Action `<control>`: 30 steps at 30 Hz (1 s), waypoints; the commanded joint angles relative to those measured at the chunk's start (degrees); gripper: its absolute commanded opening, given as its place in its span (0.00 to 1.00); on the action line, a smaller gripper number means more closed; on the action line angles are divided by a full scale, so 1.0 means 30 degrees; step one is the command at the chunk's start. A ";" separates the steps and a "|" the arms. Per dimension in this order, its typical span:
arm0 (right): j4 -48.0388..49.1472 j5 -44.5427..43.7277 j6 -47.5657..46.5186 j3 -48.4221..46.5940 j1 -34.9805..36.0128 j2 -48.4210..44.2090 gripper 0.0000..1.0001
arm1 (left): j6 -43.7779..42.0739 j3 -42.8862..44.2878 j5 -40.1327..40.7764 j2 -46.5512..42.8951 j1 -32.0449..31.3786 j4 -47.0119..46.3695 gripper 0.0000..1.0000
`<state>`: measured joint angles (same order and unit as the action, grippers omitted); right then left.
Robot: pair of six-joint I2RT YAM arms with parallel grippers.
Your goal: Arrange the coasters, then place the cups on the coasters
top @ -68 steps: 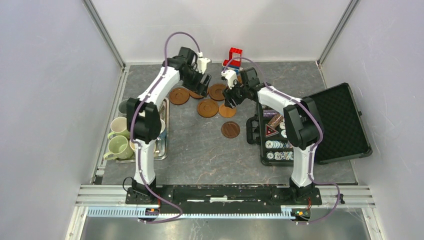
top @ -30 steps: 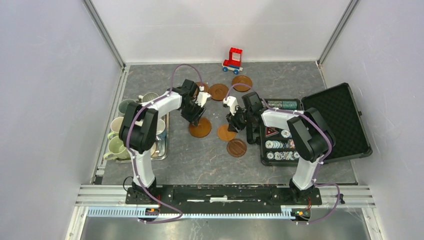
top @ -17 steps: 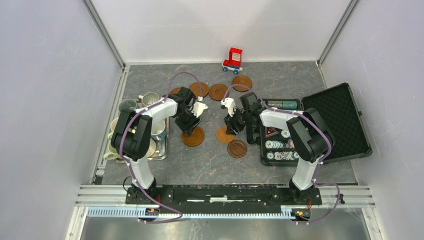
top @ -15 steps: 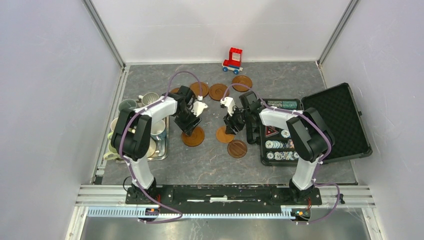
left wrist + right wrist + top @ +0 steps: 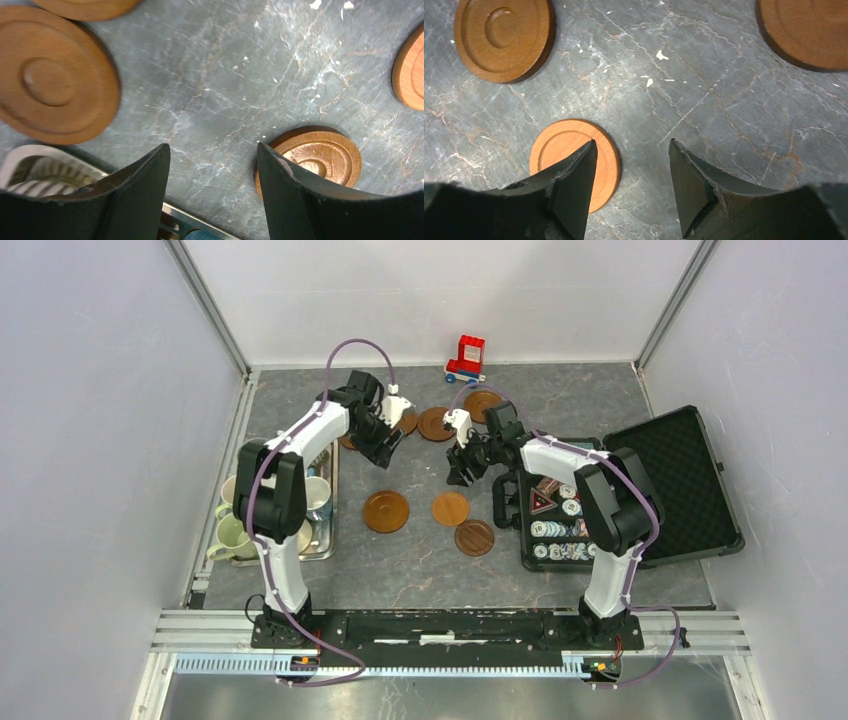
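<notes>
Three wooden coasters lie mid-table: a rimmed one point(image 5: 385, 511), a lighter flat one point(image 5: 451, 508) and a darker one point(image 5: 474, 537). More coasters sit farther back point(image 5: 436, 423) point(image 5: 483, 403), some partly hidden by the arms. My left gripper point(image 5: 383, 452) hangs open above bare table behind the rimmed coaster, nothing between its jaws point(image 5: 212, 150). The right gripper point(image 5: 458, 472) is open too and holds nothing point(image 5: 631, 145), with the flat coaster point(image 5: 574, 160) below its left finger. The cups point(image 5: 237, 537) point(image 5: 238, 490) stand together at the left.
A square metal tray point(image 5: 325, 540) under the cups lies along the left edge. An open black case point(image 5: 690, 480) with poker chips sits at the right. A red toy block point(image 5: 465, 358) stands at the back wall.
Both grippers have moved off the rimmed and the flat coaster on the table. Both arms have risen and drawn back toward the far coasters.
</notes>
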<state>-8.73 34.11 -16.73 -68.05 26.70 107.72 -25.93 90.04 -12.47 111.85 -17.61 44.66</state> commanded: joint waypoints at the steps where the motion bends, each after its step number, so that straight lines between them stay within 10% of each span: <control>1: 0.0417 0.0090 0.0492 -0.1125 -0.0536 0.0325 0.62 | -0.0886 -0.0828 -0.0885 0.0304 -0.0407 0.0310 0.72; 30: 0.1270 -0.0221 0.1300 0.0358 -0.1030 -0.0097 0.61 | -0.4308 -1.0441 -0.0746 -0.4310 -0.1655 -0.0965 0.50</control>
<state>-7.29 33.80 -13.69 -67.44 23.53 108.92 -36.42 62.33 -14.85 100.55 -21.76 40.51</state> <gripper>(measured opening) 0.614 0.511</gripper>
